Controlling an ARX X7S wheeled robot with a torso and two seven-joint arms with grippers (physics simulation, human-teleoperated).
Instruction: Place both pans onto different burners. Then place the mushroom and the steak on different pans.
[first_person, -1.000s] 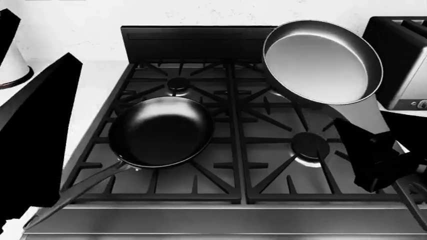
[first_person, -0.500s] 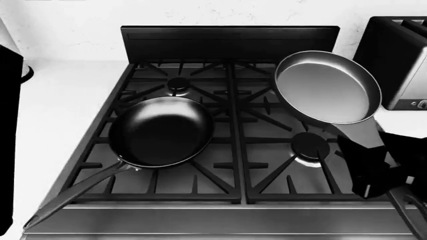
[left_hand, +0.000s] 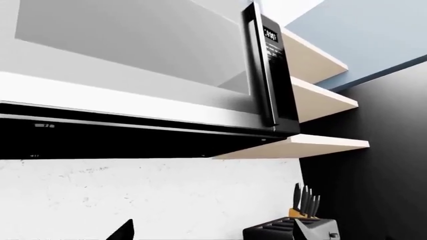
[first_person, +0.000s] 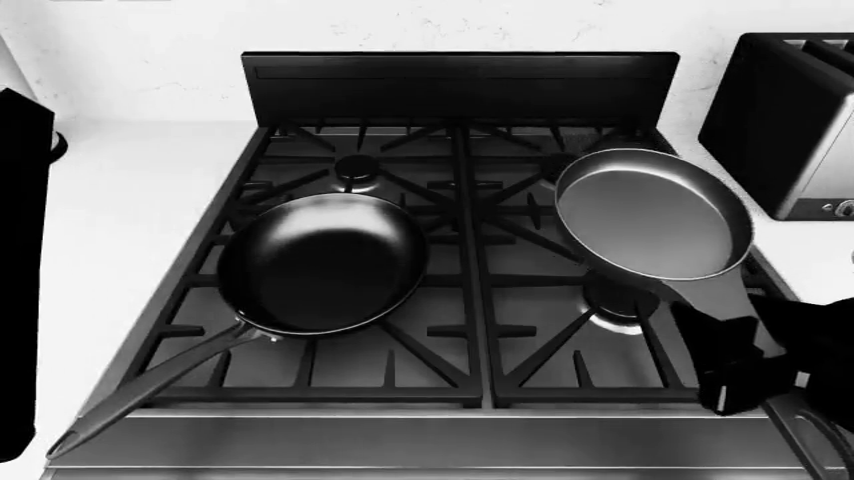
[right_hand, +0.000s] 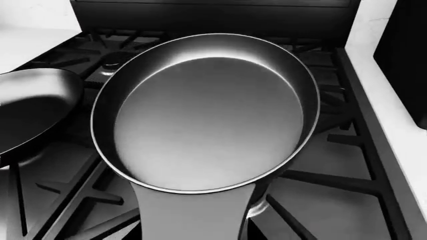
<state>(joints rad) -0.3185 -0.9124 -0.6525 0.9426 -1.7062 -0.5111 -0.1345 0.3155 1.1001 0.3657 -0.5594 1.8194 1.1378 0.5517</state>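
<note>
right gripper (first_person: 747, 370) pinching grey pan (first_person: 654, 215) handle over stove (first_person: 461, 300); left jaws unseen

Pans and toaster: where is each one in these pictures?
Larger pan (first_person: 320, 262), head view, middle of its dark inside.
Smaller pan (right_hand: 207, 117), right wrist view, its grey floor.
Toaster (first_person: 787, 130), head view, its dark side.

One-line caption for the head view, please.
Right hand holds the grey pan by its handle over the stove's right burners; the black pan rests on the left grate.
</note>
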